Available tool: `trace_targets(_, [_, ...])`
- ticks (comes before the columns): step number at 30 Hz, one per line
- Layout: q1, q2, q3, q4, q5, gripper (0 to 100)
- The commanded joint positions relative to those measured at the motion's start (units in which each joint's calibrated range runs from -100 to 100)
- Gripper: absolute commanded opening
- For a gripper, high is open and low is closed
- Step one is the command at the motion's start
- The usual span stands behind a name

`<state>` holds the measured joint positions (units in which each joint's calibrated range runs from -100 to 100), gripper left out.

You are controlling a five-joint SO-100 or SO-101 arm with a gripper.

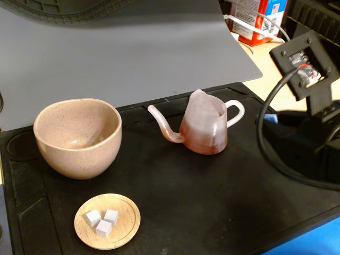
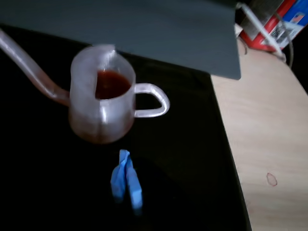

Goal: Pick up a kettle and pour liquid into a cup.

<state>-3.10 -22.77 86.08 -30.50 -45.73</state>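
The kettle [image 1: 204, 130] stood untouched on the black surface [image 1: 212, 196], so the task had hardly begun. Going left to right in the fixed view: the cup [image 1: 78, 137] sat at about nine o'clock from the kettle, showing no pour, with a wooden dish [image 1: 108, 221] of white cubes [image 1: 102, 221] nearer the camera; the kettle's spout pointed toward the cup, its handle toward three o'clock; the arm [image 1: 311, 64] hung off at the right edge. In the wrist view, reddish-brown liquid [image 2: 111, 83] filled the kettle. The end effector [image 2: 126, 182] showed blue tips pressed nearly together, grasping nothing, at six o'clock below the kettle. Grasping, lifting and pouring all remained.
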Motion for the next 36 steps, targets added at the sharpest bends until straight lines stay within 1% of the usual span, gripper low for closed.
trace_targets(1, [0.17,8.95,-3.23,-11.04,3.04,0])
trace_targets(2, [1.62,16.89,-4.68,-20.99,3.14,1])
trace_targets(3, [2.45,20.47,-5.68,-25.40,3.88,1])
trace_targets(4, [4.58,26.10,-8.40,-31.19,6.66,1])
trace_targets(8, [3.97,34.63,-14.75,-32.75,7.24,1])
trace_targets(9, [3.59,36.17,-16.29,-34.04,8.71,1])
trace_targets(11, [3.44,44.45,-18.11,-41.39,8.97,1])
trace_targets(13, [3.44,47.86,-19.74,-44.51,8.97,1])
trace_targets(14, [3.44,47.86,-19.83,-44.51,8.97,1])
trace_targets(15, [2.91,47.94,-19.83,-44.08,9.02,7])
trace_targets(16, [1.84,48.63,-20.83,-43.90,9.02,10])
trace_targets(19, [1.46,48.71,-22.74,-43.73,9.02,10])
trace_targets(20, [1.69,48.80,-22.83,-43.73,11.86,10])
trace_targets(21, [1.69,48.80,-22.83,-43.73,12.96,10])
trace_targets(25, [1.69,48.88,-22.83,-43.56,13.06,10])
trace_targets(26, [1.69,50.08,-23.55,-41.83,13.11,10])
trace_targets(29, [1.39,54.51,-30.09,-41.83,13.11,10])
trace_targets(36, [2.83,55.03,-32.63,-40.96,13.11,10])
